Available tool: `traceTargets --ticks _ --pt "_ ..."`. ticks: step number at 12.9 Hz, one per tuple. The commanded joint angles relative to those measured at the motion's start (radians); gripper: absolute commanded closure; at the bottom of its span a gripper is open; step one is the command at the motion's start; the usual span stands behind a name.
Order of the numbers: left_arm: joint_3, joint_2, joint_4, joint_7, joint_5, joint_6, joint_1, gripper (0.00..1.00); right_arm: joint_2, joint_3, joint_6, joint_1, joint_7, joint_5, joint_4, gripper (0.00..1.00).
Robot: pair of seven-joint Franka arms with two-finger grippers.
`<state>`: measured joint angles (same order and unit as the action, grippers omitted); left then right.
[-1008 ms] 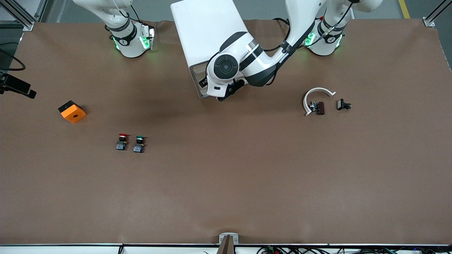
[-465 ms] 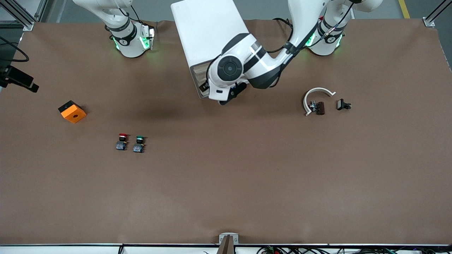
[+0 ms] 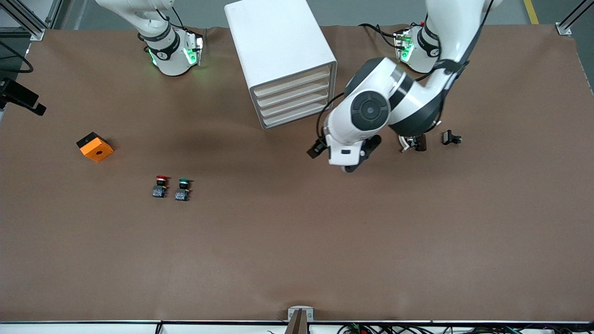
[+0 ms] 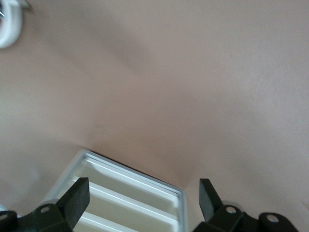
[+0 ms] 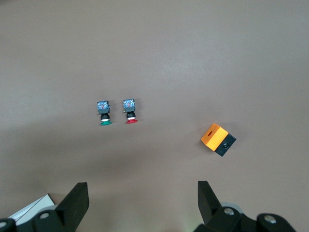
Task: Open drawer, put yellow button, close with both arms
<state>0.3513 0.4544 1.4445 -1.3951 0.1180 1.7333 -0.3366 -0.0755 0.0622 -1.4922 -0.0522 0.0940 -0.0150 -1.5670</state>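
Note:
The white cabinet (image 3: 278, 41) stands between the two arm bases, and its four cream drawers all sit flush. The drawer (image 3: 293, 81), the topmost one, is shut. The yellow button shows in no view. My left gripper (image 3: 341, 157) hangs open and empty over bare table, beside the cabinet toward the left arm's end. In the left wrist view my left gripper (image 4: 142, 203) frames a corner of the cabinet (image 4: 140, 198). My right gripper (image 5: 142, 203) is open and empty, high over the right arm's end of the table.
A red-capped button (image 3: 160, 185) and a green-capped button (image 3: 183, 189) stand side by side, with an orange block (image 3: 95, 147) farther toward the right arm's end. A white ring (image 3: 404, 144), a brown clip (image 3: 420, 142) and a small black part (image 3: 451, 138) lie beside the left arm.
The left arm has swung away from the cabinet's front toward its own end of the table, uncovering all four drawer fronts. The right arm has hardly moved.

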Motion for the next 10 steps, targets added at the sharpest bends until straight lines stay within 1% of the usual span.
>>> traceTargets --ticks 1,3,5,7,10 --pt "0.003 -0.069 0.024 0.103 -0.029 -0.066 0.039 0.0 -0.03 0.005 -0.017 0.0 -0.02 -0.007 -0.034 0.0" --pt "0.003 -0.114 0.024 0.184 -0.029 -0.112 0.092 0.0 -0.03 0.002 -0.02 0.0 -0.033 0.001 -0.034 0.0" --pt "0.015 -0.153 0.024 0.313 -0.029 -0.158 0.171 0.0 -0.032 0.002 -0.028 -0.005 -0.071 0.001 -0.034 0.0" --pt "0.021 -0.209 0.031 0.442 -0.028 -0.228 0.224 0.0 -0.038 0.002 -0.031 -0.005 -0.08 0.003 -0.045 0.0" --pt "-0.008 -0.293 0.042 0.643 -0.023 -0.342 0.26 0.0 -0.043 0.001 -0.051 -0.006 -0.148 0.003 -0.048 0.0"
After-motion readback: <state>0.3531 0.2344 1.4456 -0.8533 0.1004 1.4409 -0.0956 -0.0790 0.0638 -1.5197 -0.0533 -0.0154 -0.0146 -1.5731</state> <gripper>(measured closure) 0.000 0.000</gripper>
